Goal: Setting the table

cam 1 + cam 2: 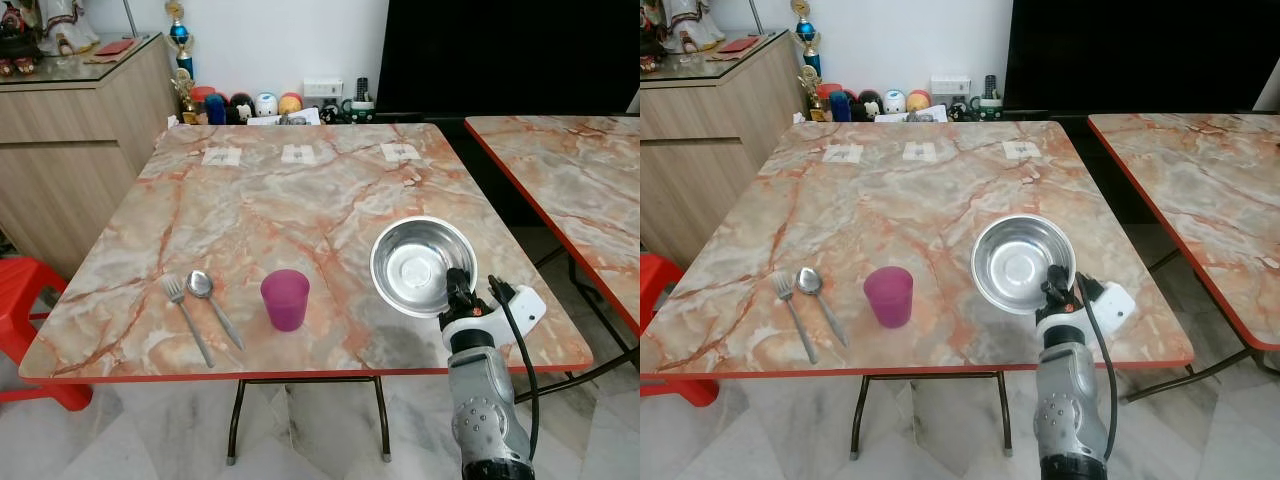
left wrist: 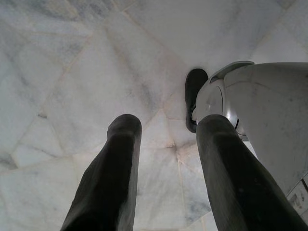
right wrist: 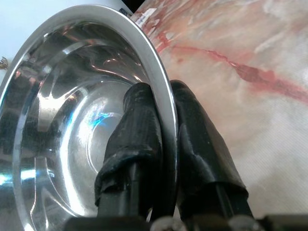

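Observation:
A shiny steel bowl (image 1: 420,264) hovers tilted over the near right part of the marble table (image 1: 290,200). My right gripper (image 1: 458,285) is shut on the steel bowl's near rim, one finger inside and one outside, as the right wrist view shows (image 3: 166,125). A purple cup (image 1: 285,298) stands upright near the front edge, left of the bowl. A fork (image 1: 186,315) and a spoon (image 1: 213,305) lie side by side further left. My left gripper (image 2: 166,139) hangs idle over the floor, fingers apart.
A second marble table (image 1: 570,170) stands to the right across a narrow gap. A red stool (image 1: 25,310) sits at the left, beside a wooden cabinet (image 1: 70,150). Small figurines and cups (image 1: 240,105) line the wall behind the table.

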`<state>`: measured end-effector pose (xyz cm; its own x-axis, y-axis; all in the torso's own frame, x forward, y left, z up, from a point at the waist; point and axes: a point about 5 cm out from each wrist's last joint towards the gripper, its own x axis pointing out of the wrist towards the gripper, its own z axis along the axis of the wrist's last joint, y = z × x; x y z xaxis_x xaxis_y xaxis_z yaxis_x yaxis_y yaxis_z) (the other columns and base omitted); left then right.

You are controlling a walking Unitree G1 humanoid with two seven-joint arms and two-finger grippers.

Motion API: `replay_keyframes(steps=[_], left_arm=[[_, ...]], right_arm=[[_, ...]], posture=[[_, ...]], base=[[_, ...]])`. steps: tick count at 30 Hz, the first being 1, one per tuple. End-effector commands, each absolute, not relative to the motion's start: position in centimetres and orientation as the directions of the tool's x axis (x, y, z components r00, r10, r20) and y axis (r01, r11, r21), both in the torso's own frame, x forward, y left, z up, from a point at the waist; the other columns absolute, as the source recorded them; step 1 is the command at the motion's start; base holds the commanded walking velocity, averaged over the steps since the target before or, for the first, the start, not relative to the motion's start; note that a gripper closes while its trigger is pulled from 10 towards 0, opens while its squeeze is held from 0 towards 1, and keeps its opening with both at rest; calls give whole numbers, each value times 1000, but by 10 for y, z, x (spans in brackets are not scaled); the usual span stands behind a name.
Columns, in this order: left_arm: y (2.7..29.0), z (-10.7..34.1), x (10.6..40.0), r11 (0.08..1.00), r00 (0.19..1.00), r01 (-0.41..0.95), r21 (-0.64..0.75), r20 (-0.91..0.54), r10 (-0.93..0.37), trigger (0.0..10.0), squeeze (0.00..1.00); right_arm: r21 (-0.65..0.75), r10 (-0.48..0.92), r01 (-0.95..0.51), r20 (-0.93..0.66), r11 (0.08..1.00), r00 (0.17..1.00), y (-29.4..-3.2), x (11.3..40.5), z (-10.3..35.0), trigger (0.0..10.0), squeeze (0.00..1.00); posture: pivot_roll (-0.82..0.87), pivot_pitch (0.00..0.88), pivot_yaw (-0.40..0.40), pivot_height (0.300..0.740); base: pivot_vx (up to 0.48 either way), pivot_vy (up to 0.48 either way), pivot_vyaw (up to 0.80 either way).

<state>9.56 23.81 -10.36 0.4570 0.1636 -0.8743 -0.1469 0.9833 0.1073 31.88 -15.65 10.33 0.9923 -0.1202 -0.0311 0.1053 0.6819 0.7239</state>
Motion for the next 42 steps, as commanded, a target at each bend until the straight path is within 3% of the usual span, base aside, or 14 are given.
replay_keyframes(steps=[1,12,42], left_arm=[[240,-104,92,985,439,-122,125,-883,166,10000,0],[240,-104,92,985,436,-111,135,-884,170,10000,0],[240,-104,92,985,437,-108,133,-884,167,10000,0]], right_arm=[[737,-107,75,-3,672,994,-150,318,111,10000,0],[718,-92,51,18,694,996,-147,320,116,10000,0],[701,-102,56,24,711,994,-148,320,119,10000,0]], posture=[[35,20,-10,740],[37,18,-15,740],[31,17,-10,740]], base=[[0,0,0],[0,-193,0],[0,-367,0]])
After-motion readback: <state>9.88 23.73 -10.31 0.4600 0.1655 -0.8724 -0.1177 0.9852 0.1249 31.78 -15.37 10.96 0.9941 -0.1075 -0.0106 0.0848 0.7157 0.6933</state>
